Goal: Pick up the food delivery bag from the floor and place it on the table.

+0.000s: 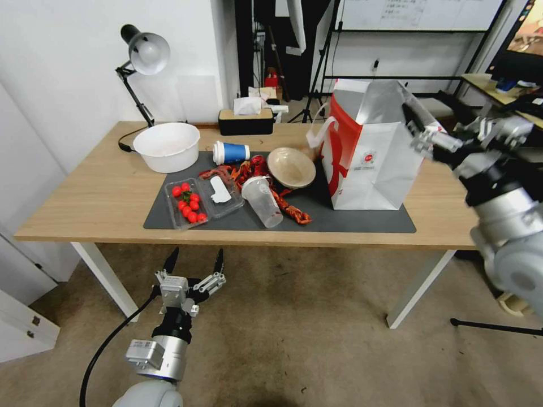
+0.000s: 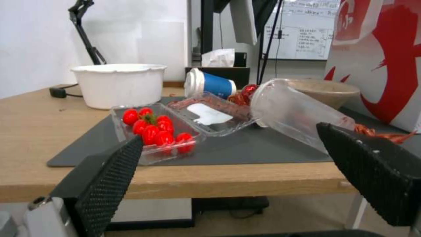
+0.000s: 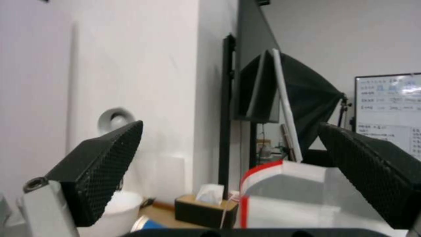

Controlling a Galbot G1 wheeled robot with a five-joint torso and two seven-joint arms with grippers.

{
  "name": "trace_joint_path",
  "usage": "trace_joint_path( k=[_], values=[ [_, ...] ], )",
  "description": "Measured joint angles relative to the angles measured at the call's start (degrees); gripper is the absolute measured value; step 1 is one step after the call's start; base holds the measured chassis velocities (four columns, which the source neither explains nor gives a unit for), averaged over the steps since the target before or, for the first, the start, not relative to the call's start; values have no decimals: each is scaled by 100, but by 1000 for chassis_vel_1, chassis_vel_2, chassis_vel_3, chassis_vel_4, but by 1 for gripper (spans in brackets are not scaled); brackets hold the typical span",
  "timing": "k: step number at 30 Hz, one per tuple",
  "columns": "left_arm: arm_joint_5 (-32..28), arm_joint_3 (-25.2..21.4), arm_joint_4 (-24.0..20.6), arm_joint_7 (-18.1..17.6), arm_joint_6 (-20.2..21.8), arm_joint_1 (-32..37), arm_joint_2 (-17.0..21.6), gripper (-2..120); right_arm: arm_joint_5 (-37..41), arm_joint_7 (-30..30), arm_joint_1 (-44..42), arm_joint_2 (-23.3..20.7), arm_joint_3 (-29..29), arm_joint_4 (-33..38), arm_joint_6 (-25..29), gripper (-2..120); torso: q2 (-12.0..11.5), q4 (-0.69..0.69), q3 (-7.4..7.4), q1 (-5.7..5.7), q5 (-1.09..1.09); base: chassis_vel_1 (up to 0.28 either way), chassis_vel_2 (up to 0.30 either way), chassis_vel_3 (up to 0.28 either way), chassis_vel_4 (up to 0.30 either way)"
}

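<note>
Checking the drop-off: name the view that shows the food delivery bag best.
The head view: the food delivery bag stands whole and upright on the table's dark mat. The left wrist view catches its red-printed side; the right wrist view looks over its open foil-lined top.

The food delivery bag (image 1: 378, 152) was cut off by the edges of the left wrist view and the right wrist view, its base hidden in the latter. The whiteboard (image 3: 390, 108) writing was too small to be read. The right gripper (image 1: 416, 125) was blurred, its arm cropped at the edge.
</note>
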Motion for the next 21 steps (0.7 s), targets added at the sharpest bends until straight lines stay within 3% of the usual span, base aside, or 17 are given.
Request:
trace_joint_path(
  k=[7, 9, 10, 16, 21],
  values=[
    [2, -51, -1, -15, -18, 14, 0, 99, -1027, -394, -772, 474, 18, 44, 364, 100, 0, 0, 0, 0, 1, 0, 0, 0, 0],
    [2, -66, 3, -27, -20, 10, -1, 99, -1741, -381, -1212, 893, 64, 34, 546, 100, 0, 1, 0, 0, 0, 0, 0, 0, 0],
    [2, -66, 3, -27, -20, 10, -1, 99, -1741, -381, -1212, 893, 64, 34, 546, 100, 0, 1, 0, 0, 0, 0, 0, 0, 0],
    [-4, -95, 38, -41, -34, 4, 1, 100, -3025, 232, -2078, 1732, -8, -96, 765, 100, 0, -1, 0, 0, 1, 0, 0, 0, 0],
    [-5, -106, 71, -43, -59, -1, 1, 100, -3396, 610, -2296, 1943, -124, -216, 717, 100, 0, 0, 0, 0, 1, 0, 0, 0, 0]
  ],
)
